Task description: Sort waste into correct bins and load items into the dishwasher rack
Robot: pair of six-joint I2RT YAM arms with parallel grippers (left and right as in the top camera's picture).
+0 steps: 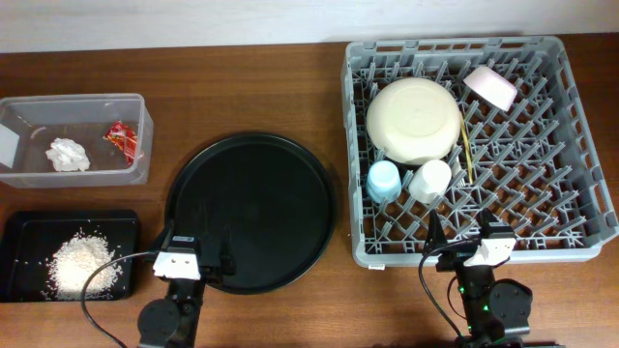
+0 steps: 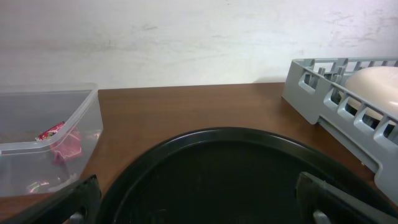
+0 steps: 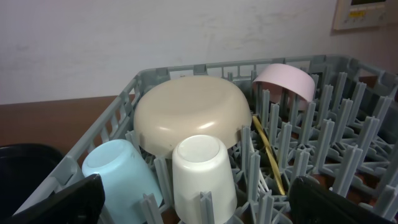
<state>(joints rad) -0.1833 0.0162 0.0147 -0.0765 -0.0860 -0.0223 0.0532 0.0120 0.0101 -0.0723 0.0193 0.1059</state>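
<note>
No legible text anywhere. Small red foil wrapper (image 1: 123, 139) in the clear rectangular plastic box (image 1: 143, 114), upper left of the overhead view, has pale print, too small to read. Beige wall panel (image 3: 367, 12), upper right of the right wrist view, carries faint dark markings, too blurred to read.
</note>
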